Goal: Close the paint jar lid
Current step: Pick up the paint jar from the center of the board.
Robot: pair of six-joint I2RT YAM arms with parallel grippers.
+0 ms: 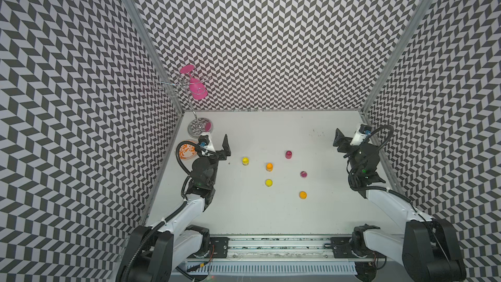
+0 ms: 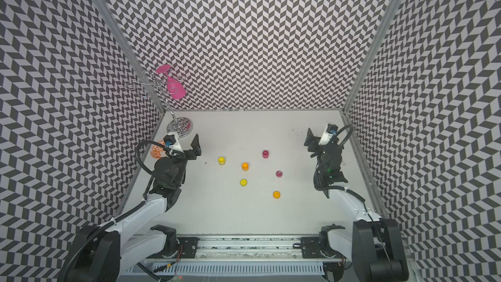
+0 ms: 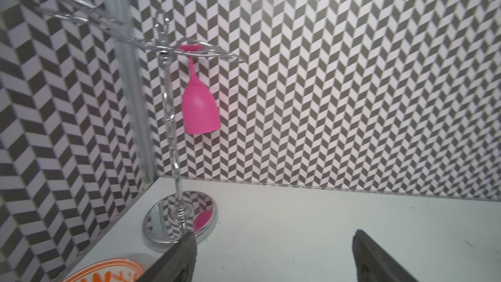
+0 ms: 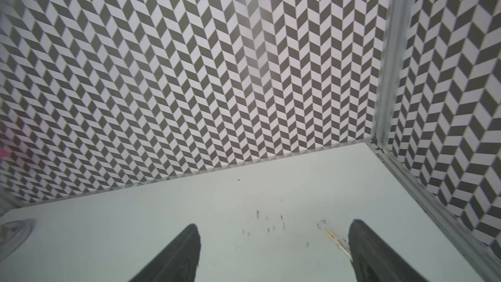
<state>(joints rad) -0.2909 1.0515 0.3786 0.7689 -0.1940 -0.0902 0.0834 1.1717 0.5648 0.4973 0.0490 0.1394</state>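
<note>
Three small paint jars stand mid-table in both top views: a yellow jar [image 1: 245, 161], an orange jar [image 1: 269, 167] and a magenta jar [image 1: 288, 154]. Nearer the front lie three flatter round pieces that look like lids: a yellow lid [image 1: 268, 182], a magenta lid [image 1: 303, 174] and an orange lid [image 1: 302, 195]. My left gripper [image 1: 226, 145] hovers left of the yellow jar, open and empty. My right gripper [image 1: 339, 138] hangs at the far right, open and empty. Each wrist view shows only bare table between the left gripper's [image 3: 273, 242] and the right gripper's [image 4: 273, 231] fingers; no jar appears there.
A chrome stand [image 1: 199, 127] with a pink wine glass [image 1: 197, 88] hanging from it occupies the back left corner. An orange patterned plate [image 1: 187, 150] lies by the left wall behind the left wrist. Chevron walls [image 1: 271, 36] enclose three sides.
</note>
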